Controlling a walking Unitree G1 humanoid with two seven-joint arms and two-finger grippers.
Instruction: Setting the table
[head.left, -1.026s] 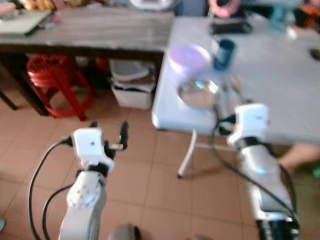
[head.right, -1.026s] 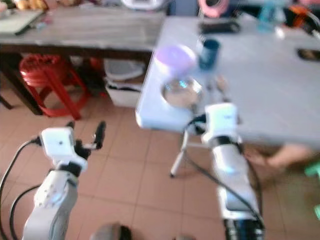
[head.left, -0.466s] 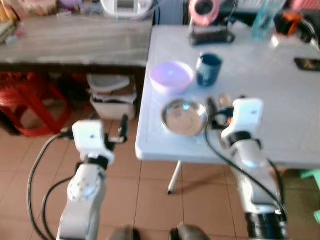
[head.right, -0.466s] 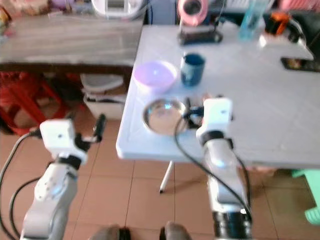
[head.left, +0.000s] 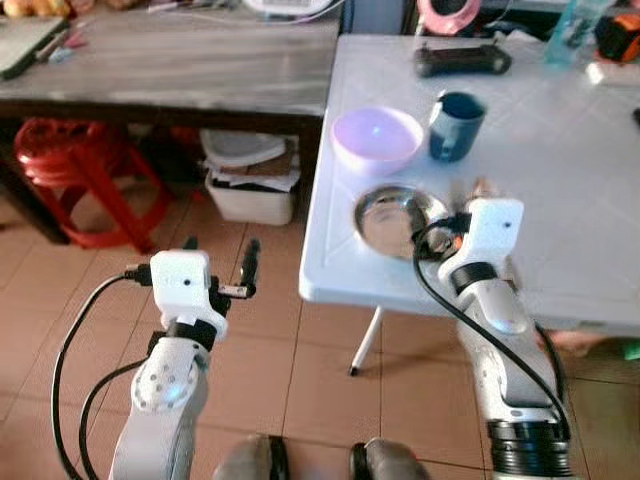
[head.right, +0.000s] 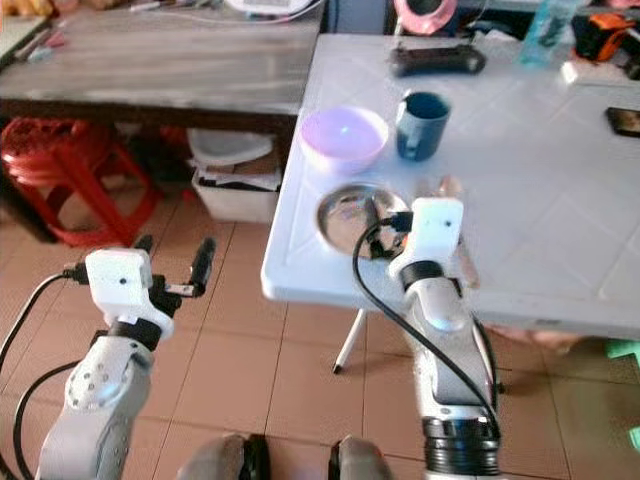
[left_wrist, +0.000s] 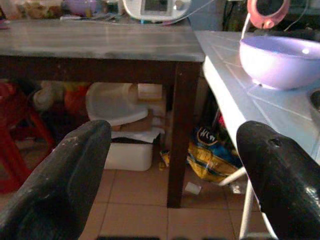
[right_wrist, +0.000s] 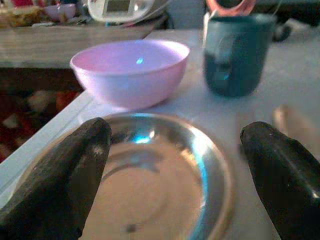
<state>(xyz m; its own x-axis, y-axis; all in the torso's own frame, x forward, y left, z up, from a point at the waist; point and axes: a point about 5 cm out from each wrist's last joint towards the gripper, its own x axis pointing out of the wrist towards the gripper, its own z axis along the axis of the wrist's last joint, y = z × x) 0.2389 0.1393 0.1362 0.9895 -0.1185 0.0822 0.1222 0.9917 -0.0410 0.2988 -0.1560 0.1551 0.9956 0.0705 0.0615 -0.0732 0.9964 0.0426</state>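
On the white table (head.left: 560, 200), near its left edge, sit a lilac bowl (head.left: 377, 138), a dark teal mug (head.left: 456, 126) and a shallow steel plate (head.left: 395, 218). A tan utensil (head.left: 480, 188) lies just right of the plate. My right gripper (right_wrist: 175, 165) hovers low over the plate's near side, open, with its fingers (right_wrist: 55, 175) wide apart and nothing between them. My left gripper (head.left: 218, 255) is held out over the floor to the left of the table, open and empty, facing the table's edge and the bowl (left_wrist: 280, 57).
A brown wooden table (head.left: 180, 60) adjoins the white one on the left, with white plastic boxes (head.left: 250, 180) and a red stool (head.left: 75, 160) beneath it. A black device (head.left: 462, 60) lies behind the mug. The white table's leg (head.left: 365, 340) slants over the tiled floor.
The whole picture has shifted and sharpened as the camera moved. My right gripper has come down and in over the steel plate; my left arm keeps its pose.
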